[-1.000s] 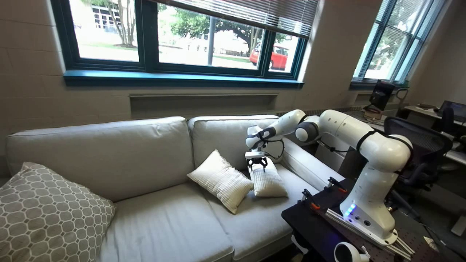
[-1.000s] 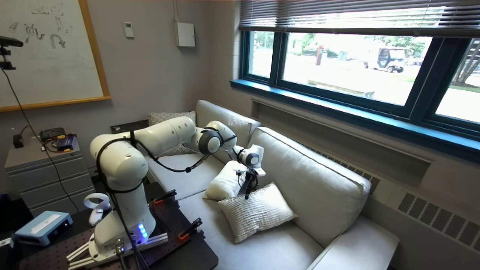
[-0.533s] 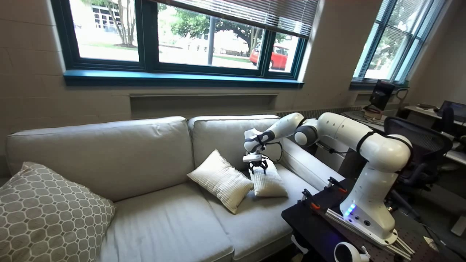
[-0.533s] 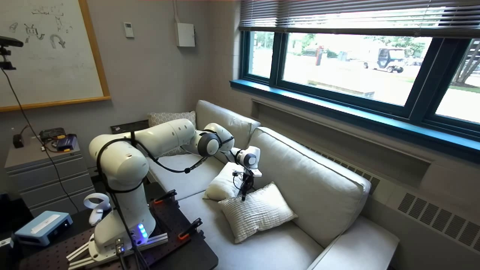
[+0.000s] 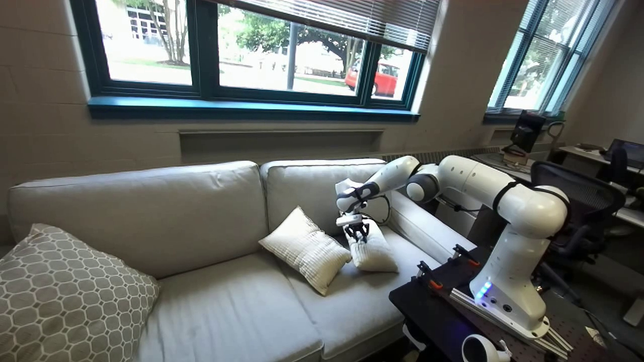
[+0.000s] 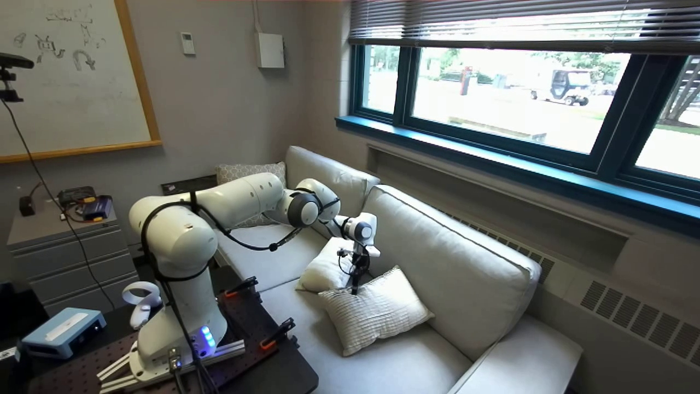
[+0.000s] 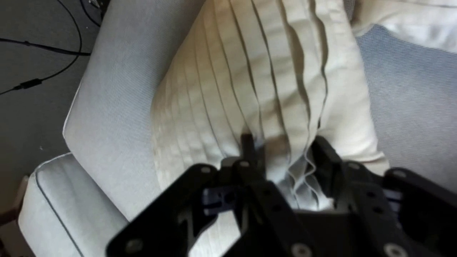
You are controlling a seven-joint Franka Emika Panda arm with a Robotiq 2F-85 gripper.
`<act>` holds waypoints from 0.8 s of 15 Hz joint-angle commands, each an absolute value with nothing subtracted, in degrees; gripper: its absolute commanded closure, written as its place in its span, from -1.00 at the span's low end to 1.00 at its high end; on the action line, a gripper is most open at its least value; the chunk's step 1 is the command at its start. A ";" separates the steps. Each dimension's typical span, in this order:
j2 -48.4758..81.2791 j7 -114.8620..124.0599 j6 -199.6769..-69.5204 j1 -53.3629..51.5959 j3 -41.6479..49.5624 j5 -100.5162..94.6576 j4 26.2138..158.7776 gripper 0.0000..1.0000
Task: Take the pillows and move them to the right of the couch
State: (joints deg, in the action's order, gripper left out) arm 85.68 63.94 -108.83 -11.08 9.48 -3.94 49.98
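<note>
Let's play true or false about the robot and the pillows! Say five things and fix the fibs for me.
1. Blue lights glow on the robot's base. True.
2. The gripper is touching the patterned pillow. False: the gripper is touching a white pillow.
3. The couch is bright red. False: the couch is pale.
4. The other white pillow lies on the couch too. True.
5. The patterned pillow sits between the two white ones. False: the patterned pillow sits apart from both, toward one end of the couch.
</note>
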 commanded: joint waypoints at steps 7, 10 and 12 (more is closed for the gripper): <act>85.08 61.11 -108.91 -10.51 8.71 -6.75 47.46 0.91; 84.93 58.54 -111.05 -8.51 8.61 -6.22 47.38 0.91; 82.48 57.71 -113.98 -7.69 10.02 -6.04 52.05 0.93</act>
State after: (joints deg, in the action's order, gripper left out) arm 84.82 60.25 -110.78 -9.93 9.44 -5.70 48.89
